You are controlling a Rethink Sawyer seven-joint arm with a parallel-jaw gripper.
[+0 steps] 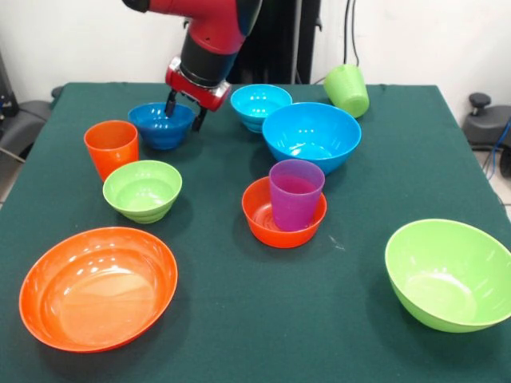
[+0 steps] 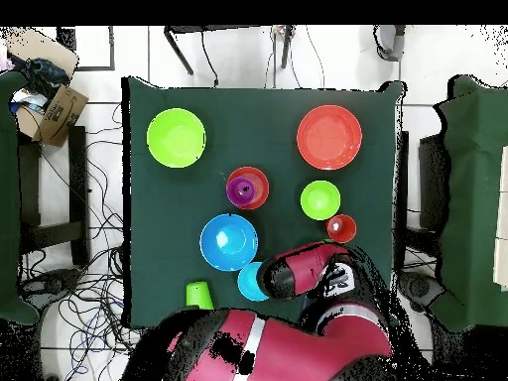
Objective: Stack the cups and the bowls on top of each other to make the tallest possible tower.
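Observation:
My gripper (image 1: 184, 112) is open over the right rim of the small dark blue bowl (image 1: 160, 126), one finger inside it and one outside. A purple cup (image 1: 295, 194) stands in a small orange bowl (image 1: 279, 223) at the table's middle. An orange cup (image 1: 111, 148) stands upright at the left, with a small lime bowl (image 1: 143, 189) in front of it. The lime cup (image 1: 347, 89) lies tilted at the far right. In the overhead view the arm (image 2: 308, 268) hides the gripper and the dark blue bowl.
A small light blue bowl (image 1: 260, 104) and a large light blue bowl (image 1: 311, 136) sit right of the gripper. A large orange bowl (image 1: 97, 287) is at the near left and a large lime bowl (image 1: 449, 274) at the near right. Green cloth covers the table (image 1: 239, 319).

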